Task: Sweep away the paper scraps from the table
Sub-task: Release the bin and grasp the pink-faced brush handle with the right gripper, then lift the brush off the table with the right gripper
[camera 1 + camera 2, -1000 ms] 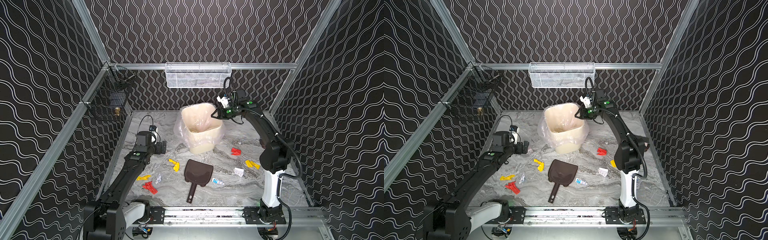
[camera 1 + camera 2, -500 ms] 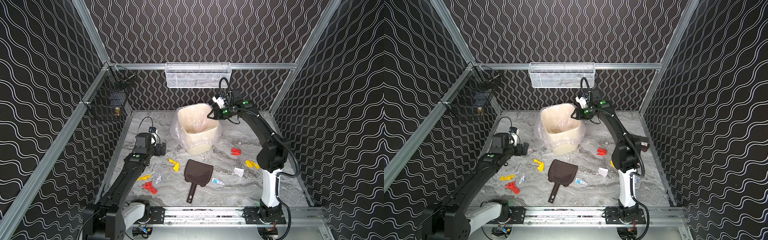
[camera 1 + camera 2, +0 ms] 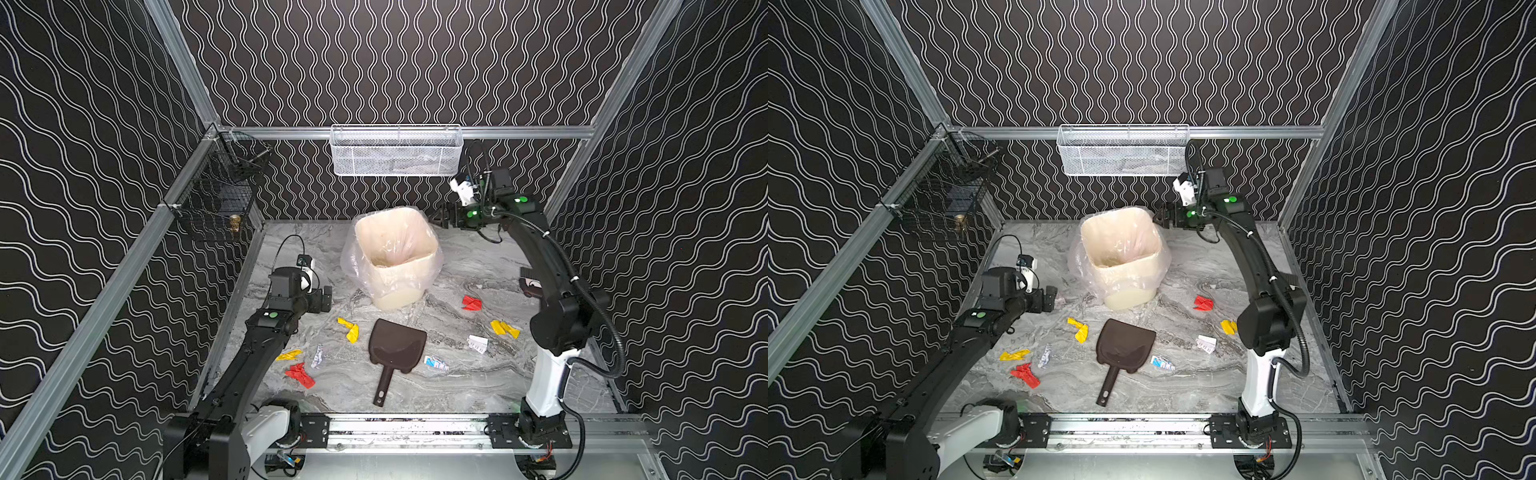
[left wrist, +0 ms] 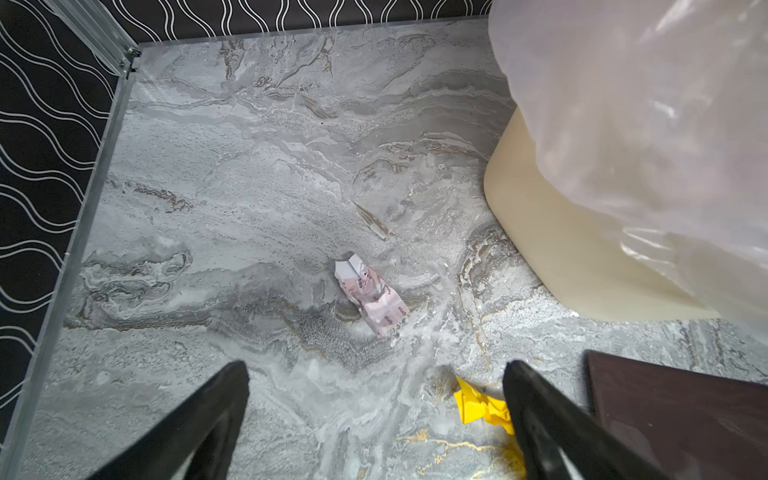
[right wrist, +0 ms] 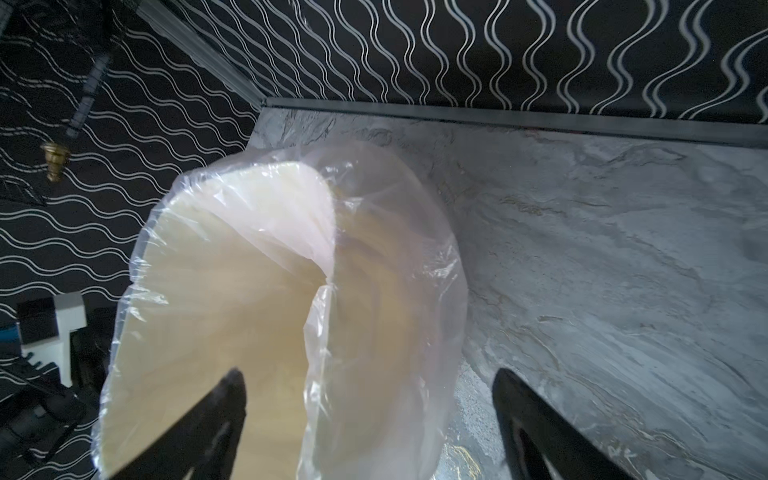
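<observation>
Two grippers show, both with jaws spread wide and holding nothing. The left gripper (image 4: 374,370) hangs low over the table (image 3: 457,386), left of the bin (image 3: 399,286); a pink-printed scrap (image 4: 371,299) lies on the marble ahead of its fingers. The right gripper (image 3: 436,216) is up at the bin's far right rim, with the liner (image 5: 374,249) beyond its fingers. The other scraps lie loose on the table around the dustpan (image 3: 397,345): a red scrap (image 3: 471,303), a yellow scrap (image 3: 503,328) and a white scrap (image 3: 477,344) to its right, more to its left.
</observation>
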Controlling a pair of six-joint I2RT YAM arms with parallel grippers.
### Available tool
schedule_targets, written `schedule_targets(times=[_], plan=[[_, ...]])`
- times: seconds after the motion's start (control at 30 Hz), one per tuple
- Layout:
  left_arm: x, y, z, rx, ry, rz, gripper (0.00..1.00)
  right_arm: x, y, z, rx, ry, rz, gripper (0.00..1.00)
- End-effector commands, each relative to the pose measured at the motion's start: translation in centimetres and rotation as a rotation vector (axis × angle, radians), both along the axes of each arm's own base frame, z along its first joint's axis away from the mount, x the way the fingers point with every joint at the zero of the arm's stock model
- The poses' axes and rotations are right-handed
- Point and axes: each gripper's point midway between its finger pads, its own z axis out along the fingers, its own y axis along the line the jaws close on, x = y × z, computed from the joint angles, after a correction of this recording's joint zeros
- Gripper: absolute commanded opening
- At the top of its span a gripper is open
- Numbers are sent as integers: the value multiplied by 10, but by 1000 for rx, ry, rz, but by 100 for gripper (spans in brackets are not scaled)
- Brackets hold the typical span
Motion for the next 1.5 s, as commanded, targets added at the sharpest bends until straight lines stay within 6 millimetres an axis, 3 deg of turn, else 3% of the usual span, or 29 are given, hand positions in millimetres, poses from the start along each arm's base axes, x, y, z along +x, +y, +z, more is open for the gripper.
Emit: schedule_targets(times=[0.0, 0.1, 0.2, 0.4, 0.57, 0.87, 1.23, 1.47], plan=[[0, -3, 0, -27, -3, -5, 99, -7, -20, 15, 41, 15, -54, 98], [1, -6, 0, -42, -4, -12, 99, -10, -65, 24, 68, 11, -166, 99], [2, -10, -3, -59, 5, -25, 99, -12, -125, 7, 87, 39, -322, 98], [1, -17, -11, -91, 35, -49, 99, -36, -256, -79, 12, 199, -716, 97], [-5, -21, -19, -118, 61, -58, 99, -73, -319, -148, -171, 350, -915, 94], [-9, -23, -26, -121, 84, -70, 99, -98, -342, -235, -261, 529, -919, 84], [-8, -23, -28, -116, 97, -75, 99, -119, -351, -271, -381, 605, -825, 77], [-6, -25, -32, -115, 112, -81, 99, -127, -343, -289, -370, 648, -772, 67]])
